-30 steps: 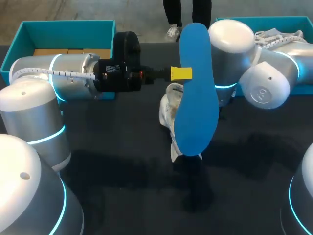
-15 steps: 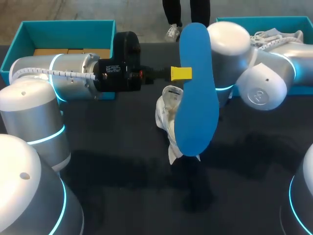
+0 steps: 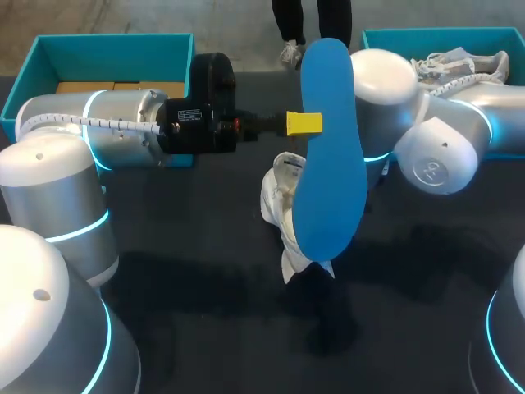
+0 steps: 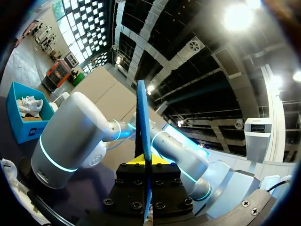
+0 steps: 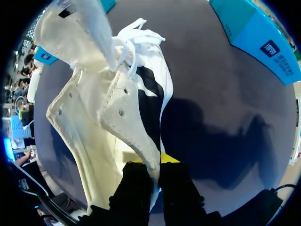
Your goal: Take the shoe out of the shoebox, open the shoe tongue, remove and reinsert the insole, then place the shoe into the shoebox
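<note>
Dark surface (image 3: 205, 271) spreads under both arms, with a teal box at each far corner. Left box (image 3: 49, 57) holds only brown cardboard (image 3: 115, 86). Right box (image 3: 385, 37) holds a second shoe (image 3: 459, 61), white with loose laces, partly hidden behind the right arm (image 3: 426, 139).

Left arm (image 3: 107, 127) lies stretched across the far side of the surface toward the middle. Left claw (image 3: 305, 123) is clenched on the blue insole (image 3: 328, 164), gripping it by one long edge near its far end. The insole is held roughly flat, its broad face turned toward the head camera, well above the surface. In the left wrist view the left claw (image 4: 147, 162) has the insole (image 4: 142, 117) edge-on between its fingers, reaching straight ahead of them, with the right box (image 4: 21, 127) off to one side.

The white shoe (image 3: 283, 205) is out of both boxes, near the middle of the surface, largely hidden behind the insole in the head view. The right claw is hidden there too. In the right wrist view the right claw (image 5: 156, 162) is closed on the shoe (image 5: 113, 108), pinching one side wall of its upper between the fingers. The shoe's mouth gapes toward the wrist camera, the eyelet flaps are spread, and the laces (image 5: 136, 35) bunch at the end away from the claw. Its shadow falls on the surface beside it; whether its far end touches the surface cannot be told.
</note>
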You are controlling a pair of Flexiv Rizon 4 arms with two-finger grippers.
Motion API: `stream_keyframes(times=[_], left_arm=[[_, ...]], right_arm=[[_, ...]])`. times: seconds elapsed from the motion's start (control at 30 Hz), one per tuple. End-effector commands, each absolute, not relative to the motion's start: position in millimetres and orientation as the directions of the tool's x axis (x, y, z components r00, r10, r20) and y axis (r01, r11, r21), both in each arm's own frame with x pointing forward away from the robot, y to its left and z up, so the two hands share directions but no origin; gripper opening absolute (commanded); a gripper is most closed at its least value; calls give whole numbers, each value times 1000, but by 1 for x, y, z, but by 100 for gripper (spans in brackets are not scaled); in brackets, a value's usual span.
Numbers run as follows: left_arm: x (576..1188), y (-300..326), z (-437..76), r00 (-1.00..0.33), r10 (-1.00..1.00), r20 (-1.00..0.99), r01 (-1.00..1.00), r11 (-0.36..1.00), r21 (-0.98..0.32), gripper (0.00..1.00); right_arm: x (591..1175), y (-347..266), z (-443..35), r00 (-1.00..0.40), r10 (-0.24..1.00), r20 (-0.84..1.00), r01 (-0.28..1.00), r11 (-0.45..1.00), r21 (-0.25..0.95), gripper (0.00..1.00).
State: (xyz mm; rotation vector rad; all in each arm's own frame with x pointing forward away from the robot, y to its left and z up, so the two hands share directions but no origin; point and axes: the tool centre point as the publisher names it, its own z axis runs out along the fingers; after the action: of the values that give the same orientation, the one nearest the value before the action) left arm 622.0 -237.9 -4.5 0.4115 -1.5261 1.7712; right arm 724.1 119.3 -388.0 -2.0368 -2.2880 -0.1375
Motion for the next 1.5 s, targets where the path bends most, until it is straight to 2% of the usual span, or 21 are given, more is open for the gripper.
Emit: stream_keyframes(times=[0.03,0.33,0.37,0.63,1.17,1.37,1.5], left_arm=[[621,-237,-6,-668,327,668,-710,-13,-704,0],[621,-237,-6,-668,327,668,-710,-13,-704,0],[621,-237,-6,-668,327,668,-710,-13,-704,0],[621,-237,-6,-668,327,668,-710,-13,-704,0],[621,-237,-6,-668,327,668,-710,-13,-704,0],[621,-237,-6,-668,327,668,-710,-13,-704,0],[621,-237,-6,-668,327,668,-710,-13,-704,0]], right_arm=[[724,122,-388,-117,985,125,993,116,13,100],[721,121,-370,-115,975,187,993,121,-17,100],[721,120,-367,-115,973,202,993,114,15,100],[729,112,-344,-164,953,256,986,162,29,100],[729,112,-344,-164,953,256,986,162,29,100],[727,103,-323,-135,918,373,991,120,63,100],[727,98,-304,-128,921,367,991,106,80,100]])
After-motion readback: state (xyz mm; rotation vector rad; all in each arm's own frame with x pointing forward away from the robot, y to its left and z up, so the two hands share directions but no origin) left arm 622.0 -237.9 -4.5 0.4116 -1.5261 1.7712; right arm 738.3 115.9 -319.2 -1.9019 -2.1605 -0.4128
